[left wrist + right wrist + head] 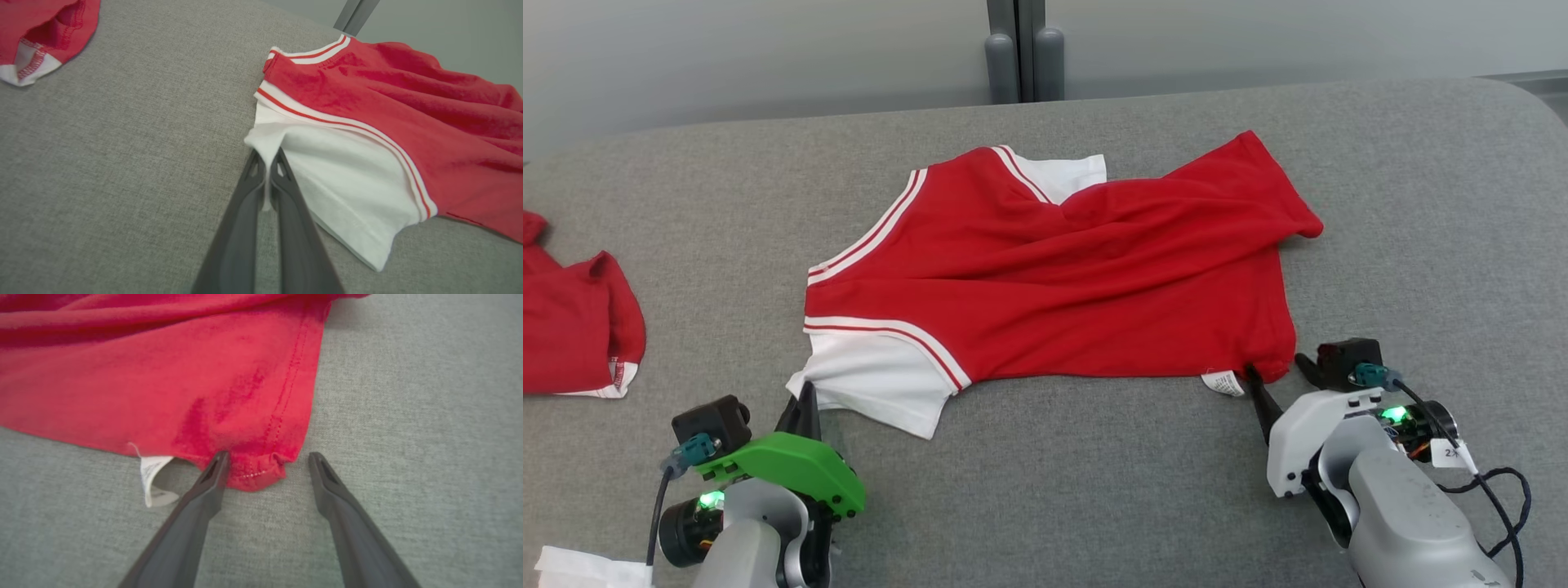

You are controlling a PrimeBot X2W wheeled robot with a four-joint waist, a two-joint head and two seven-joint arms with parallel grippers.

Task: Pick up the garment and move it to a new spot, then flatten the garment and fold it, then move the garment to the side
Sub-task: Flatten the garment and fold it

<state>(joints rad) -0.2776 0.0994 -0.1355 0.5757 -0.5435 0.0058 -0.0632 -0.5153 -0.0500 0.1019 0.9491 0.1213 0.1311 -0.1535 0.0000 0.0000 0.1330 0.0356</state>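
A grey woven surface point(1045, 490) is spread before a pale wall, with a dark post point(1025, 49) seen at its far edge. A red shirt point(1078, 278) with white sleeves is laid across the middle of the surface, neck to the left and hem to the right. It is only partly flattened: long creases are drawn across its body, and the far right corner is pulled out into a point. Red and white stripes are seen along the shoulder seams.

The near white sleeve point(347, 183) is gripped at its left edge by the left gripper point(805, 404). In the left wrist view, the two dark fingers of this gripper point(267, 157) are pressed together with a fold of white cloth pinched between them.

At the near right corner of the hem, the right gripper point(1276, 367) is held with its fingers spread. In the right wrist view, the bunched red corner point(257, 473) is framed between its two fingers point(269, 457); the cloth is touched by the left one, while the right one is kept just clear of it. A small white label point(153, 479) is curled out from under the hem just left of that corner.

A second red garment point(572, 327) is left at the far left edge of the surface, well apart from the shirt. A scrap of white cloth point(580, 567) is seen at the near left corner.
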